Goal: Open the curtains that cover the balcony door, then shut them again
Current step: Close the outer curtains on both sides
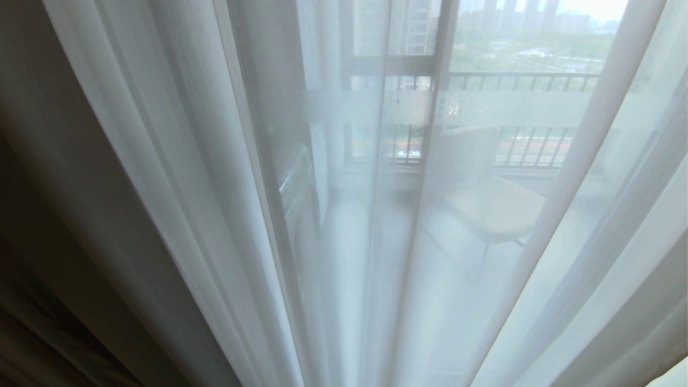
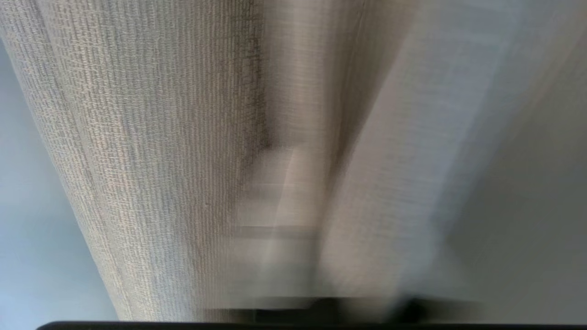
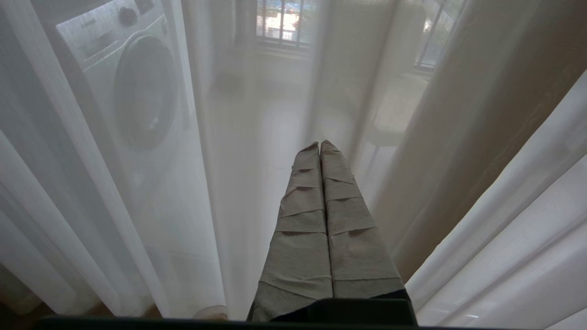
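- Closest in, the left gripper is out of the head view; its own wrist camera is pressed right up against the beige ribbed drape (image 2: 146,151). The fingers themselves are a blur there, so I can't see them, but I take the jaws as clamped shut, and my read is that they have a fold of that heavy fabric. I can't confirm the hold by eye.
- The right gripper (image 3: 320,145) hangs idle, its padded fingers (image 3: 302,201) pressed together on nothing, just short of the white sheer (image 3: 114,220).
- The step in hand looks like the opening pull. To do it well I'd want a firm pinch on a thick pleat, then a steady sideways sweep along the rail line, not a downward tug, so the hooks slide instead of binding.
- Watch that the sheer goes too: from the head view the sheer (image 1: 226,215) hangs across nearly everything, with the dark drape (image 1: 32,242) bunched at the left edge.
- Behind the sheer stands the balcony door (image 1: 438,80), its dark frame and frosted band showing through the cloth; it is covered, so the opening is not done.
- Farther out, a pale chair (image 1: 489,207) on the balcony and the barred railing (image 1: 527,80).
- As for containers: a front-loading washing machine (image 3: 133,87) shows through the sheer, door closed; whether anything is in the drum I can't tell.
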Available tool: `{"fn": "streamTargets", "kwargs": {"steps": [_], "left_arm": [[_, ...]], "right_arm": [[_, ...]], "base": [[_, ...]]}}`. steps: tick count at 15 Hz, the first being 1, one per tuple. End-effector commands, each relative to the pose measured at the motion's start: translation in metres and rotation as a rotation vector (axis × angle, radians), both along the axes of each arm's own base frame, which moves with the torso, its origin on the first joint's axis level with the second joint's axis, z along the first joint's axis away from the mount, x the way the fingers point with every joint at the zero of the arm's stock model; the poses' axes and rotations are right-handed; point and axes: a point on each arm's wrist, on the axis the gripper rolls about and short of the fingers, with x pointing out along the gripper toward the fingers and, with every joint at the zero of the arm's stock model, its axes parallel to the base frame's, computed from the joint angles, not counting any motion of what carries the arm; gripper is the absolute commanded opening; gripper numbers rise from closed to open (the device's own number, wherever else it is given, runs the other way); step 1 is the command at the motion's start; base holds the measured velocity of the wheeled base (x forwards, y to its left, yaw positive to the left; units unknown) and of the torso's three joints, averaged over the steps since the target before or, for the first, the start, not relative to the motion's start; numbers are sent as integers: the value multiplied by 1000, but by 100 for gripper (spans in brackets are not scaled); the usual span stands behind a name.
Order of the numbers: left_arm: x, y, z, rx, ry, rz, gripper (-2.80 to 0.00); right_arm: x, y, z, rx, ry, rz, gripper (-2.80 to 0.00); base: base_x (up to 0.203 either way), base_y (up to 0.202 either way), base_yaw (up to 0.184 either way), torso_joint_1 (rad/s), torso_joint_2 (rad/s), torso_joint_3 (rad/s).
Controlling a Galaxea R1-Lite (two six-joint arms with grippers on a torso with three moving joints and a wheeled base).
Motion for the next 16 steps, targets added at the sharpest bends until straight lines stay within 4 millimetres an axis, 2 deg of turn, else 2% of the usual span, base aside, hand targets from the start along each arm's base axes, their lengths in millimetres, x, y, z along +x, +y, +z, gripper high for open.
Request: {"fn": "streamTargets", "kwargs": {"steps": [1, 7, 16], "left_arm": [[-1, -1, 2, 4, -7, 3, -280], [-9, -9, 11, 8, -11, 3, -280], [-49, -52, 34, 9, -12, 1, -280]], "right_arm": [[0, 0, 0, 0, -1, 1, -280], [0, 0, 0, 0, -1, 1, -280], [0, 0, 0, 0, -1, 1, -280]], "base": [[0, 0, 0, 0, 0, 0], [0, 0, 0, 0, 0, 0], [0, 0, 0, 0, 0, 0]]}}
